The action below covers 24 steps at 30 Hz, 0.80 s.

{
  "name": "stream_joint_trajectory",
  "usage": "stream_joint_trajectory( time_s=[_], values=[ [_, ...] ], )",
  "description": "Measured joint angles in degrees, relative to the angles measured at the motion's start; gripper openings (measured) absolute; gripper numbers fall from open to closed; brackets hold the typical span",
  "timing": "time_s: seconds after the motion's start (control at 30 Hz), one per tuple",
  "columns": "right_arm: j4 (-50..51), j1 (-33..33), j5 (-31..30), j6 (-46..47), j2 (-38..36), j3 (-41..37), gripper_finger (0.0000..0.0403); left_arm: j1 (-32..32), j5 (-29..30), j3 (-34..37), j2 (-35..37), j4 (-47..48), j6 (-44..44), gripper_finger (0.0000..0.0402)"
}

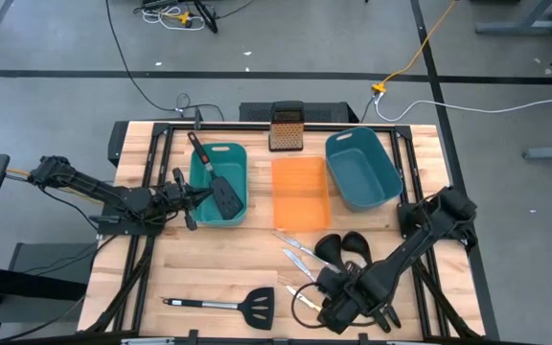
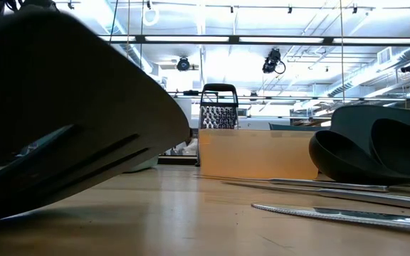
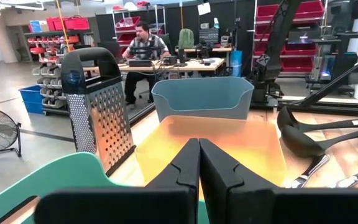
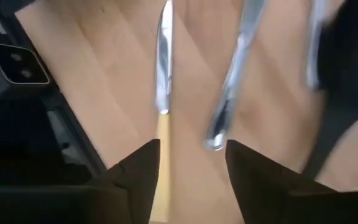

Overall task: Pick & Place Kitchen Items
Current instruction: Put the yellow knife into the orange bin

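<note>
Wooden planks made the table top (image 1: 218, 259), and on it I saw most of the kitchen items. My right gripper (image 4: 188, 171) was low over the front of the table, with its jaws apart and nothing between them. In the right wrist view the yellow-handled knife (image 4: 163, 93) lay on the wood in line with the gap, its blade pointing away, and one silver table knife (image 4: 229, 93) lay just beside it. The second table knife (image 1: 290, 240) was near the orange tray (image 1: 300, 192). Two black ladles (image 1: 343, 247) lay together, close to the right arm.

My left gripper (image 3: 199, 163) was at the left teal bin (image 1: 220, 182), jaws pressed together and holding nothing that I could see. One slotted spatula (image 1: 220, 187) rested in this bin, its handle leaning out over the rim. The other spatula (image 1: 242, 305) lay flat near the front edge of the table.

Behind the tray stood the box grater (image 1: 286, 126), and the right teal bin (image 1: 360, 168) was beside the tray. A person (image 3: 143, 38) sat at a desk in the room beyond.
</note>
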State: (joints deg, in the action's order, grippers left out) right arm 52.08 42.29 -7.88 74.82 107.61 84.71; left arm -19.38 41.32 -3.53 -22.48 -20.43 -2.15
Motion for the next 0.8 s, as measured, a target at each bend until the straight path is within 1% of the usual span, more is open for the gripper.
stream_joint_trajectory(
  time_s=[0.1,0.27,0.4,0.67,0.8],
  values=[
    [-1.80,1.09,3.38,4.20,1.66,0.00,0.0196,0.00,-0.03,0.00,0.00,0.08,0.59,0.0014],
    [-4.83,3.23,6.05,13.05,5.08,-0.09,0.0197,0.00,-0.55,0.00,0.00,0.06,1.33,0.0015],
    [-7.07,4.45,7.37,13.70,7.86,-0.13,0.0197,0.00,-0.63,-0.02,0.00,0.07,1.36,0.0011],
    [-9.05,4.96,8.67,14.92,10.28,-0.13,0.0197,0.01,-0.63,-0.02,0.00,0.37,1.87,0.0013],
    [-9.08,5.45,11.44,14.66,11.59,-0.13,0.0197,0.00,-0.63,-0.02,0.00,0.43,1.92,0.0010]
  ],
)
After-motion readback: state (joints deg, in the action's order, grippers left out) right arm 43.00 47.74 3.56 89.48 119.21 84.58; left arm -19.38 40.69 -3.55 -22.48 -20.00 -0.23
